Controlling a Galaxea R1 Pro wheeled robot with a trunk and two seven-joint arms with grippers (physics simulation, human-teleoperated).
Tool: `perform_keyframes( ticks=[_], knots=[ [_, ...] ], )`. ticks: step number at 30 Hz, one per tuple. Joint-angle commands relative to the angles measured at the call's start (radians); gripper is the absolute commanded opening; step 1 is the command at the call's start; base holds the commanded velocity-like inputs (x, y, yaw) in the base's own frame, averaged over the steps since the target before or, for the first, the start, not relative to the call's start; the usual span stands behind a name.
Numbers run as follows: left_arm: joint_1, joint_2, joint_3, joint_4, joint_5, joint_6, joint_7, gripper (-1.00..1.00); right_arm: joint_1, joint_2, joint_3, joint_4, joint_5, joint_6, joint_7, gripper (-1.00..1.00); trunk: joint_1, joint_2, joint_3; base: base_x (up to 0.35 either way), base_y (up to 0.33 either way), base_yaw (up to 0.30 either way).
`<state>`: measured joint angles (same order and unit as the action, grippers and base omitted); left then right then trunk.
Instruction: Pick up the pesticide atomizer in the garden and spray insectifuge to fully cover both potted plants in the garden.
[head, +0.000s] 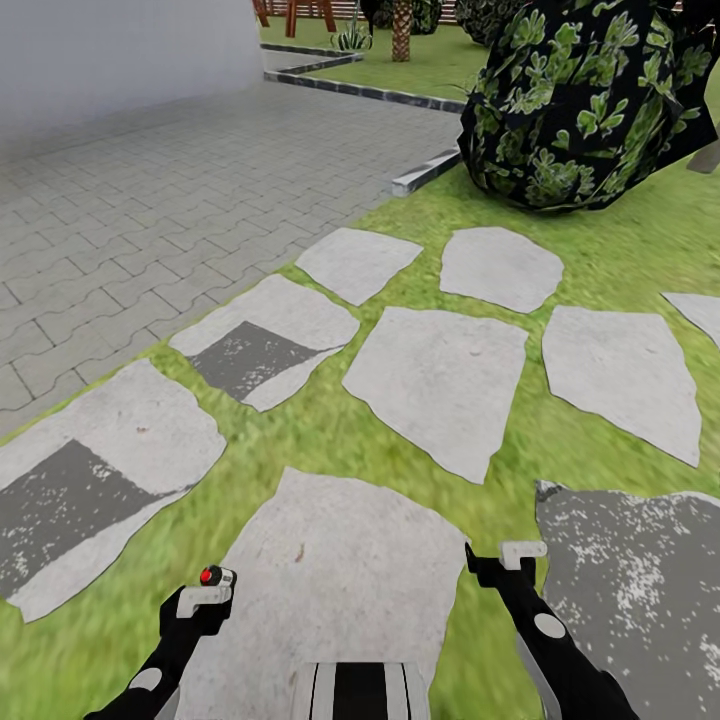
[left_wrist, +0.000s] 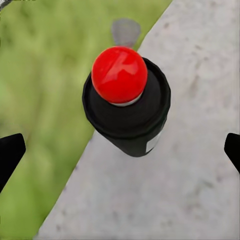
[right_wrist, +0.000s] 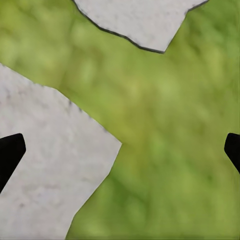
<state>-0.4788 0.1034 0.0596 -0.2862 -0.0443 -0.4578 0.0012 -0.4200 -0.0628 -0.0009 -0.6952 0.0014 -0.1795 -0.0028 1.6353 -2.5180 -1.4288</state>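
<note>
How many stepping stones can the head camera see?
9 stones. Three in the far row, the last cut by the right edge. Three in the middle. Three nearest. More may lie outside the picture.

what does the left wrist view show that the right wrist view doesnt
Left wrist view: the pesticide atomizer seen from above between the left gripper's fingertips, with its red button and black top. Right wrist view: the right gripper with nothing between its wide-apart fingertips, and two separate stepping stones. Both: green lawn, pale stone, and dark fingertips at each side.
</note>
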Motion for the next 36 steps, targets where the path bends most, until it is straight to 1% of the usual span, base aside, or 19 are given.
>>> perform_keyframes(
  ticks=[1, 36],
  knots=[
    [-0.001, 0.0, 0.005, 0.001, -0.005, -0.004, 0.0, 1.0, 0.0, 0.0, 0.0, 0.001, 0.0, -0.003, 0.0, 1.0, 0.0, 0.0, -0.001, 0.0, 0.0, 0.0],
    [0.0, -0.001, 0.005, 0.001, -0.007, -0.004, -0.001, 1.0, 0.0, 0.0, 0.0, 0.002, 0.0, -0.003, 0.0, 1.0, 0.0, 0.0, -0.001, 0.028, 0.0, 0.0]
  ],
)
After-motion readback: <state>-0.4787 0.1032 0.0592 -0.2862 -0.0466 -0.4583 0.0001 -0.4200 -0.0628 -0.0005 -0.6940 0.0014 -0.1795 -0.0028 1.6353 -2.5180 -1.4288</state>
